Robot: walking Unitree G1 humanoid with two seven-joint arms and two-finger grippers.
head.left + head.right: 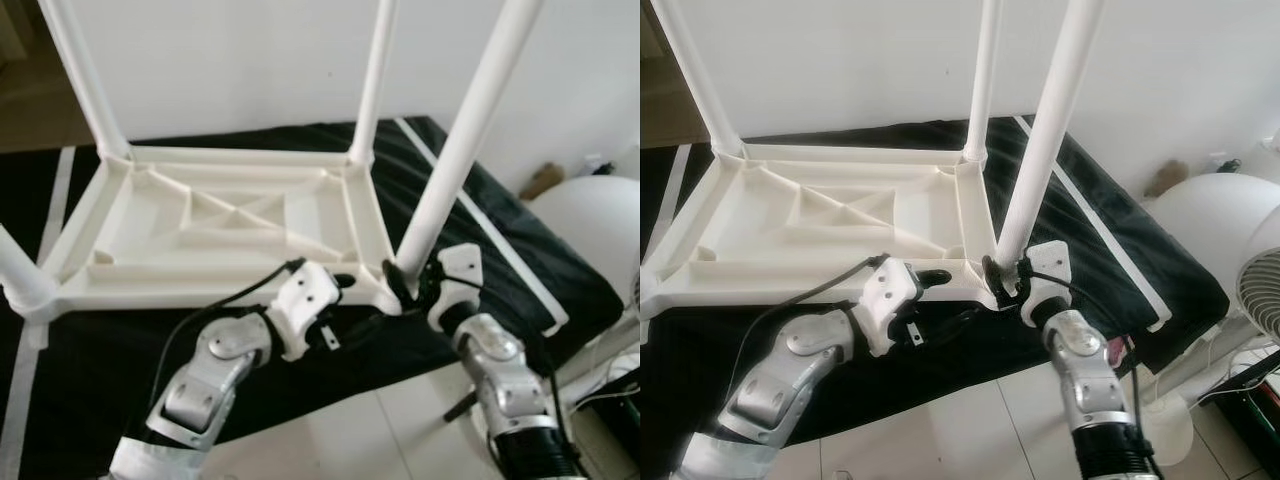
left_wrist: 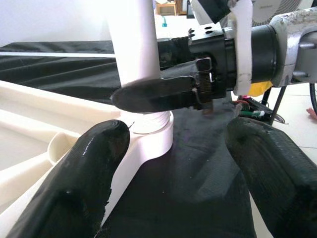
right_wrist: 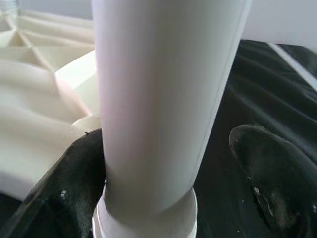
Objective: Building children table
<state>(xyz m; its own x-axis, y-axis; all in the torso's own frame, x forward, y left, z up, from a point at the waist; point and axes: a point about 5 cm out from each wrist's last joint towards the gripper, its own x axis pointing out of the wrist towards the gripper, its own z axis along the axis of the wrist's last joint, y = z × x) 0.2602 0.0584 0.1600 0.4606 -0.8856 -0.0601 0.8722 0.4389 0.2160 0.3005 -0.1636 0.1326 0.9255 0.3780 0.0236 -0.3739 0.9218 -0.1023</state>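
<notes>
— White plastic, mostly: we see a children's table (image 1: 215,225) lying upside down on a black cloth (image 1: 520,250) spread over a worktop above a pale tiled floor (image 1: 370,430), its ribbed underside facing up.

— What do we find at the left?

— At the far left a white leg (image 1: 20,275) stands in the near left corner, cut off by the edge of the picture. Behind it another leg (image 1: 85,75) rises from the far left corner, in front of a white wall (image 1: 230,60).

— And toward the middle?

— Our left gripper (image 1: 335,295) reaches in low at the table's near edge. Its two black fingers (image 2: 81,173) are spread apart with nothing between them, pointing toward the near right corner. One finger lies just beside the corner socket; we cannot tell whether it touches.

— Then to the right?

— A third leg (image 1: 375,75) stands in the far right corner. Nearer to us, the fourth leg (image 1: 465,130) stands tilted in the near right corner socket. Our right gripper (image 1: 405,280) is at the base of this leg, its fingers (image 3: 74,173) set on either side of it. One finger touches the leg just above the socket; the other stands a little clear, so we cannot tell whether the grip is closed.

— Anything further right?

— A round white object (image 1: 590,220) sits beyond the cloth, and a fan grille (image 1: 1260,290) is near it.
</notes>
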